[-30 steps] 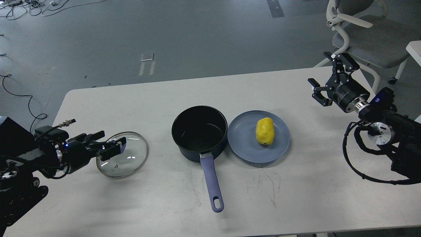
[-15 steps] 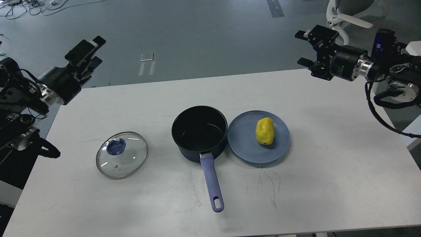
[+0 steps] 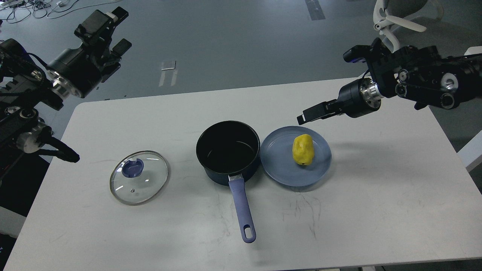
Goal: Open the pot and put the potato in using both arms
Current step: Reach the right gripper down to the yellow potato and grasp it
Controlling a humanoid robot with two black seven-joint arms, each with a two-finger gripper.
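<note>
The dark pot [image 3: 228, 148] stands open at the table's middle, its blue handle [image 3: 241, 207] pointing to the front. Its glass lid [image 3: 139, 177] with a blue knob lies flat on the table to the left. The yellow potato [image 3: 303, 149] sits on a blue plate [image 3: 286, 169] right of the pot. My left gripper [image 3: 119, 29] is open and empty, raised high beyond the table's far left corner. My right gripper [image 3: 307, 114] hovers above the plate's far edge, just behind the potato. It is seen edge-on, so its fingers cannot be told apart.
The white table [image 3: 376, 210] carries only the pot, lid and plate. A grey office chair [image 3: 391, 19] stands beyond the far right corner. Cables lie on the floor at the far left.
My left gripper has risen to the far left. My right gripper has swung left, to just behind the potato.
</note>
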